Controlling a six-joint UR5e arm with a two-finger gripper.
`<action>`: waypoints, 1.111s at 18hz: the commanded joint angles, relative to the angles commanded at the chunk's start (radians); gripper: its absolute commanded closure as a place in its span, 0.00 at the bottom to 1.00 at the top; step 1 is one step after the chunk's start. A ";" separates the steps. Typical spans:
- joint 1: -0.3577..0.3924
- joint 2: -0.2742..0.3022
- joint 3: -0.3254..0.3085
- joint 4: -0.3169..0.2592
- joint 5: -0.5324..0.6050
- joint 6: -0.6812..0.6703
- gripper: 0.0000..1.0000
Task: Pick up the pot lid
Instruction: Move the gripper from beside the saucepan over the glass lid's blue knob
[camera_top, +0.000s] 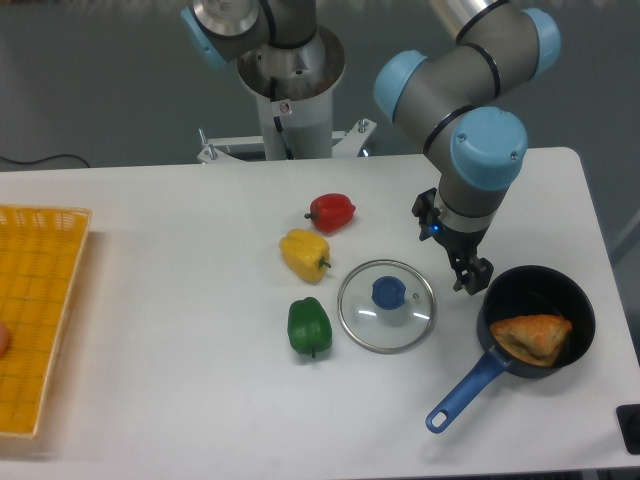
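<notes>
Right, still-life is approach stage: the grey-and-black two-finger gripper (450, 245) isn't on the lid, so the grasp is the job in hand.Ok, looks like the approach step: lid not grasped. Black two-finger gripper (450, 245) has its fingers (475, 274) well parted, nothing held between them. Height over the table can't be judged from this view.

Target is the round clear-glass pot lid with a metal rim (386, 328), flat on the white table (180, 380), near the fingers on their picture-left side and a bit nearer the camera. Its round blue knob (388, 292) faces up. Next move, my read: shift over the knob, straddle it, descend, close, lift. Off-centre closing could slide the lid.

Containers: round black pan (487, 322) with a blue handle (466, 391), just picture-right of the fingers and nearer the camera. Brown, bread-like item (536, 337) inside. Wouldn't swing low that way. Yellow plastic crate (62, 275), far picture-left of the fingers, cut off by the frame; one orange-red item (3, 338) partly visible in it, can't tell what.
</notes>
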 joint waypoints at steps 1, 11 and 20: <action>-0.005 0.000 -0.003 0.002 0.002 0.000 0.00; -0.009 -0.024 -0.018 0.014 0.002 0.285 0.00; -0.014 -0.072 -0.071 0.152 0.000 0.476 0.00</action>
